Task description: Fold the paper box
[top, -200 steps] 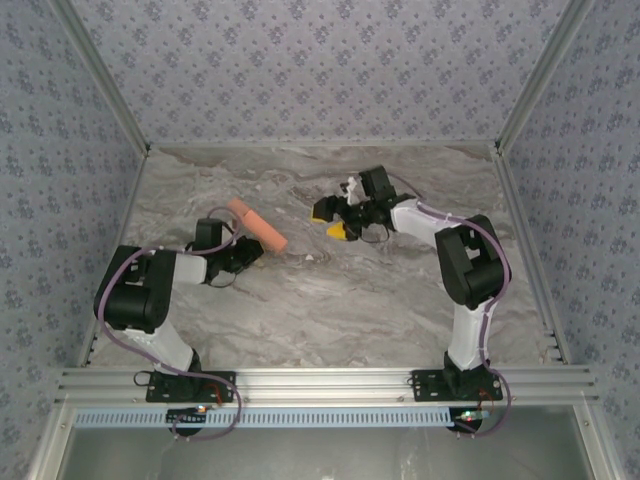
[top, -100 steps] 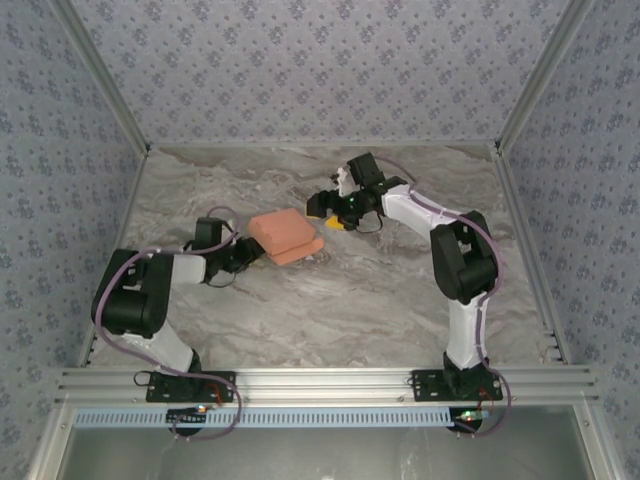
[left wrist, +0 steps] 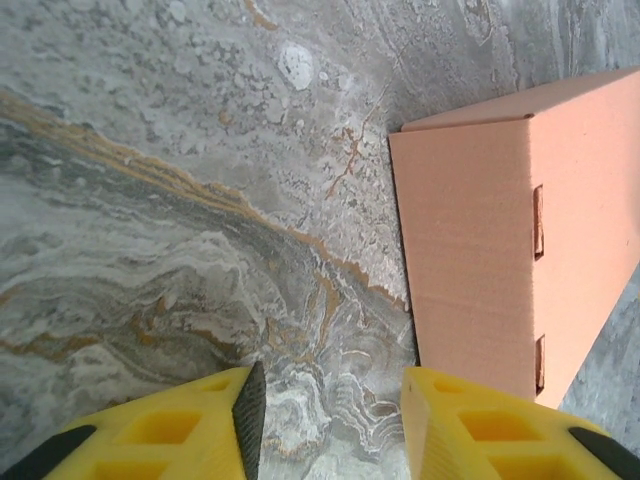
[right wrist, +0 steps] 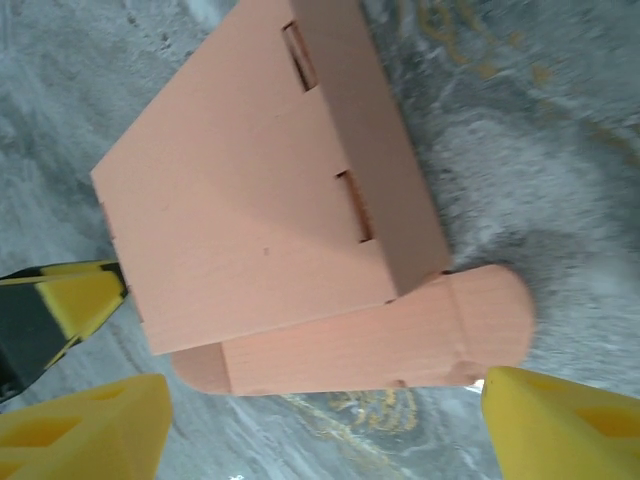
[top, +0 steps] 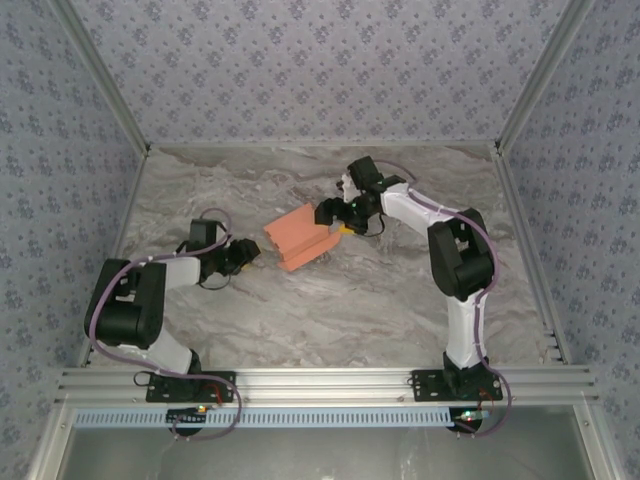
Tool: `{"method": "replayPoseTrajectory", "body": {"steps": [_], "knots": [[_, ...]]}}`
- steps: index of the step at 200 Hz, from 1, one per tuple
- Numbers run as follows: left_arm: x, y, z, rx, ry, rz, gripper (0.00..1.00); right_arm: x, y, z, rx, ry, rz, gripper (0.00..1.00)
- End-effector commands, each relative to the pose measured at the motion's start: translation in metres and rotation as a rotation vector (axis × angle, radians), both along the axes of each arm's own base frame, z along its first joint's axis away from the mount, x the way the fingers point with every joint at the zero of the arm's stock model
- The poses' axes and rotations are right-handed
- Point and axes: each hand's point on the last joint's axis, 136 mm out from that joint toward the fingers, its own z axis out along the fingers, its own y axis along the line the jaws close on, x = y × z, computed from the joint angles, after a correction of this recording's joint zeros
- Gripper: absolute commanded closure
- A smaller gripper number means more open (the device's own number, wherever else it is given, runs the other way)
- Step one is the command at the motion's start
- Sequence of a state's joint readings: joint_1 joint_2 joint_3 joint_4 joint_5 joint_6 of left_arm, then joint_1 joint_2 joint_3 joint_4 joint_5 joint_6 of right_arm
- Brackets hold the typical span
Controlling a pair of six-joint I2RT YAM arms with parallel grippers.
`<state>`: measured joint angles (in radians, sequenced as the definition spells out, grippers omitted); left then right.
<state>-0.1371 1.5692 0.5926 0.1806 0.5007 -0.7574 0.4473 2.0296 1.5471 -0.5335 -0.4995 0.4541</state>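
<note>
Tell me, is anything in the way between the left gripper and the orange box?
Nothing visible is. Only bare table lies between the open left gripper and the box, which sits a little to one side of the gap between its fingers.

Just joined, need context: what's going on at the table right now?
Two arms are working on a salmon paper box. It lies on the marbled table, body formed, one rounded flap sticking out flat. The left pincer is open just short of the box, holding nothing. The right pincer is open at the flap end, fingers spread wide, not clamped on anything.
</note>
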Motion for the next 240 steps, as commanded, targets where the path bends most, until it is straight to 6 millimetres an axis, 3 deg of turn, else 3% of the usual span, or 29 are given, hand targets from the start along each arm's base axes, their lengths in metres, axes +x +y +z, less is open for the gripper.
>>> {"method": "replayPoseTrajectory", "body": {"steps": [1,46,86,113,143,179,240], "knots": [[-0.002,0.002,0.011,0.002,-0.007,-0.001,0.55,0.009,-0.018,0.000,-0.080,-0.038,0.035,0.17],[0.014,-0.011,0.034,-0.070,-0.044,0.008,0.46,0.030,-0.004,-0.004,0.011,-0.023,0.066,0.17],[0.029,-0.035,0.040,-0.110,-0.050,-0.016,0.37,0.048,0.014,-0.013,0.115,0.018,0.032,0.17],[0.034,-0.046,0.036,-0.084,-0.040,-0.033,0.36,0.049,0.025,-0.019,0.195,0.058,0.034,0.17],[0.035,-0.047,0.009,-0.046,0.026,-0.032,0.51,0.042,0.036,-0.024,0.279,0.111,0.048,0.17],[0.030,-0.044,-0.008,-0.039,0.049,-0.028,0.66,0.032,0.042,-0.022,0.351,0.158,0.063,0.17],[0.014,-0.020,-0.021,-0.069,0.064,0.000,0.81,0.033,0.024,-0.011,0.384,0.161,0.022,0.17]]}}
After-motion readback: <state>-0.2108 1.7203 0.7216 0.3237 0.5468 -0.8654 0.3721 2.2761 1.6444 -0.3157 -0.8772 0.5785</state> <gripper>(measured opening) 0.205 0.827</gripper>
